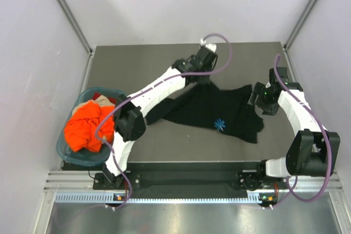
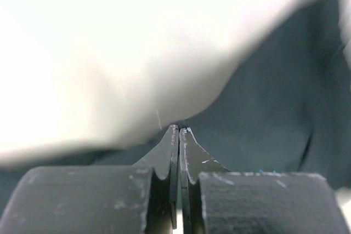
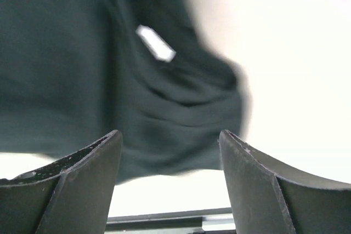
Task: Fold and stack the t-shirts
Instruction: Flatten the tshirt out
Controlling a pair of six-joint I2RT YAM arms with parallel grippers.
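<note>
The dark table (image 1: pixel 164 149) has pale walls close along its left, right and far edges. The far strip and the near strip of its top lie bare, and a teal basket (image 1: pixel 62 147) sits at the left edge, partly hanging over it. The left gripper (image 1: pixel 205 80) reaches out to the far middle of the table. In the left wrist view its jaws are pressed together, tips at the border where dark cloth meets the pale background; whether a fold of cloth is caught between them cannot be made out. The right gripper (image 1: pixel 256 102) hangs near the right edge with its fingers (image 3: pixel 82 179) spread wide and nothing between them. The black t-shirt (image 1: pixel 225 108) lies rumpled across the middle of the table, its blue-white starburst mark (image 1: pixel 220 124) toward the near side. Its far edge rises to a peak right at the left gripper, and its right edge lies just beside the right gripper. In the right wrist view the cloth, with a small white tag (image 3: pixel 156 43), sits just beyond the open fingertips, though the view is blurred. The orange t-shirt (image 1: pixel 88 127) is bunched in the basket, well apart from both grippers.
</note>
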